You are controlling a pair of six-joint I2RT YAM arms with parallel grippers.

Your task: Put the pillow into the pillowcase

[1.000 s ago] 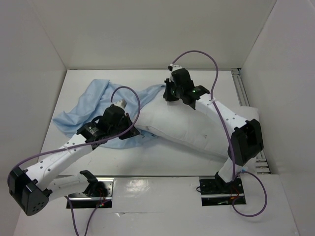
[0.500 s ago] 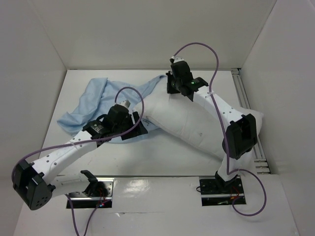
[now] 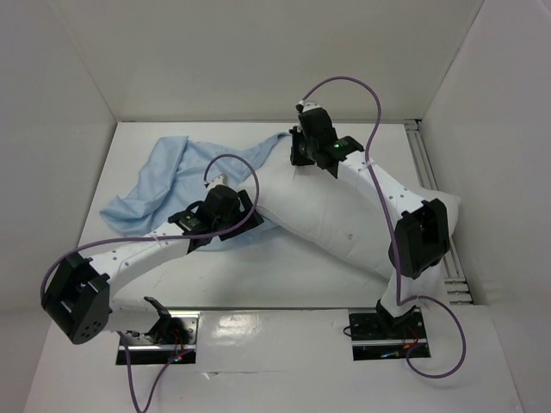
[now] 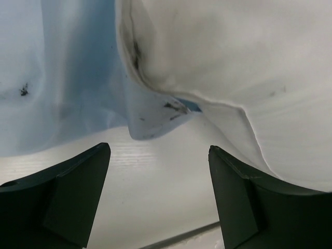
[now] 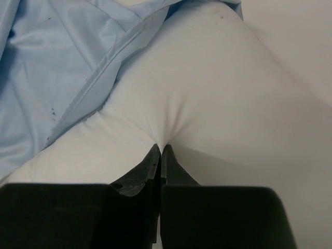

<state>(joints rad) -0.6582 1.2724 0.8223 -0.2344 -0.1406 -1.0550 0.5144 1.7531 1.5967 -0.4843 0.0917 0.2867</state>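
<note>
The white pillow [image 3: 344, 215] lies slantwise across the table, and its left end sits against the crumpled light blue pillowcase [image 3: 168, 176]. My right gripper [image 3: 299, 158] is at the pillow's far left end, shut on a pinch of the white pillow cover [image 5: 218, 88], with the pillowcase [image 5: 52, 62] just to its left. My left gripper [image 3: 241, 215] sits low at the pillow's near left corner. In the left wrist view the left gripper [image 4: 159, 155] is open over bare table, with the pillow corner [image 4: 233, 52], a small bit of the blue pillowcase under it and the pillowcase edge [image 4: 62, 78] just ahead.
White walls close in the table on the left, back and right. A metal rail [image 3: 426, 168] runs along the right edge. Purple cables [image 3: 349, 86] loop above both arms. The right arm's elbow [image 3: 420, 237] hangs over the pillow's right end.
My left gripper has gone from shut to open and slid right toward the pillow's near corner. My right gripper has pulled the pillow's end slightly back.
</note>
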